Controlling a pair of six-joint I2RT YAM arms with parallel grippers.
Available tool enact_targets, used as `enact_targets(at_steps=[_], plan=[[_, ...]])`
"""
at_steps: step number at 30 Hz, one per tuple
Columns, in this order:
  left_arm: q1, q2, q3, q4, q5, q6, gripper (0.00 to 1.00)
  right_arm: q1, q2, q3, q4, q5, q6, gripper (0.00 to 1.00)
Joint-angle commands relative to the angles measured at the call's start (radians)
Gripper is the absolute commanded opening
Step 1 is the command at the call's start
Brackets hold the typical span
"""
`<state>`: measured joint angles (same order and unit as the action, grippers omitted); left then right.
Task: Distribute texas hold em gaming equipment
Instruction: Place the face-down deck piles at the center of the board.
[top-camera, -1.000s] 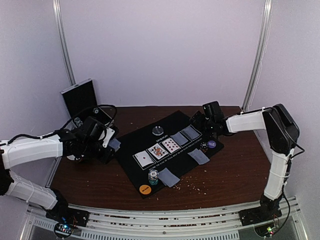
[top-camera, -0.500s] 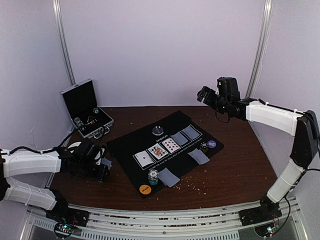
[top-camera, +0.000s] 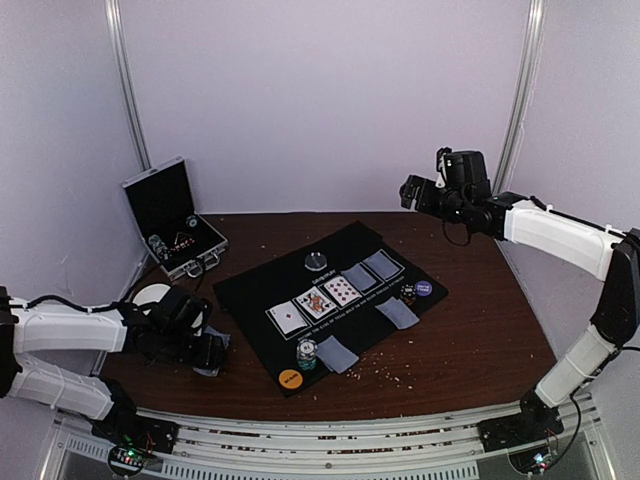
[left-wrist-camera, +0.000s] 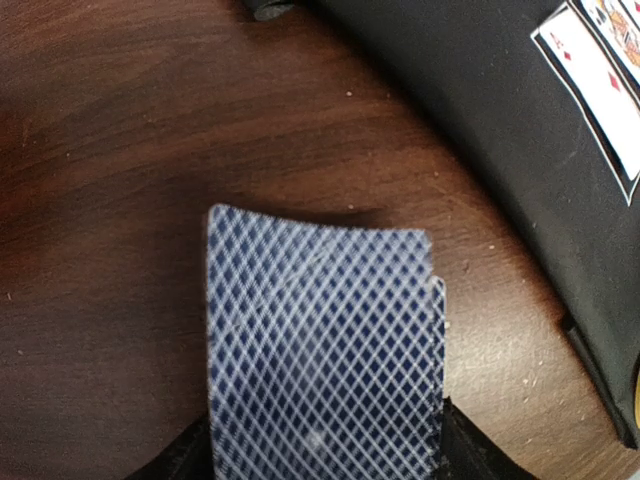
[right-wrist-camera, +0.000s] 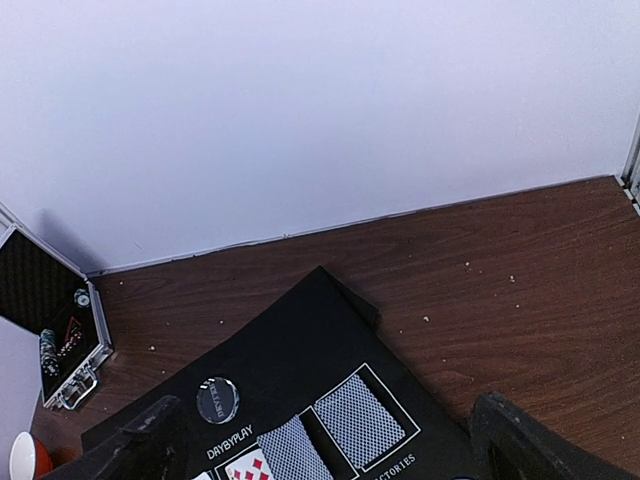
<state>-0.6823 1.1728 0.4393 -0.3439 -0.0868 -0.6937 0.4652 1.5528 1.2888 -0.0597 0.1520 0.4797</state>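
Two grey-blue-backed playing cards (left-wrist-camera: 320, 340) with a fine diamond lattice, one overlapping the other, are sitting between the dark fingers of the left gripper (top-camera: 207, 350). They are low over the brown wooden table (top-camera: 470, 350), just left of the black cloth mat (top-camera: 260, 290). Whether the claw is pinching them or merely flanking them I cannot tell. On the mat three white face-up cards (top-camera: 315, 303) are lying in a row with two face-down cards (top-camera: 371, 270), and two more face-down lots (top-camera: 397, 312) are resting nearer the front edge. Two short multicoloured chip stacks (top-camera: 306, 353) are standing there with three flat round pieces: a clear disc (top-camera: 316, 261), an orange disc (top-camera: 290, 379) and a purple disc (top-camera: 424, 288). The right gripper (top-camera: 407, 190) is hanging high at the far right, its claw spread wide and holding nothing. One silver hinged metal case (top-camera: 175, 225) is standing open at the far left.
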Motion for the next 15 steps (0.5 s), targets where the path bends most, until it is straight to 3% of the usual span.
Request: enact_targets(at_steps=[1, 10, 15], plan=[[-0.003, -0.008, -0.032, -0.006, -0.002, -0.028, 0.75, 0.002, -0.042, -0.014, -0.014, 0.004, -0.039, 1.00], [-0.005, -0.061, -0.031, -0.034, -0.038, -0.044, 0.97, -0.002, -0.057, -0.004, -0.009, 0.000, -0.056, 1.00], [-0.031, -0.101, 0.013, -0.053, -0.058, -0.020, 0.98, -0.016, -0.080, 0.003, -0.015, 0.002, -0.091, 1.00]])
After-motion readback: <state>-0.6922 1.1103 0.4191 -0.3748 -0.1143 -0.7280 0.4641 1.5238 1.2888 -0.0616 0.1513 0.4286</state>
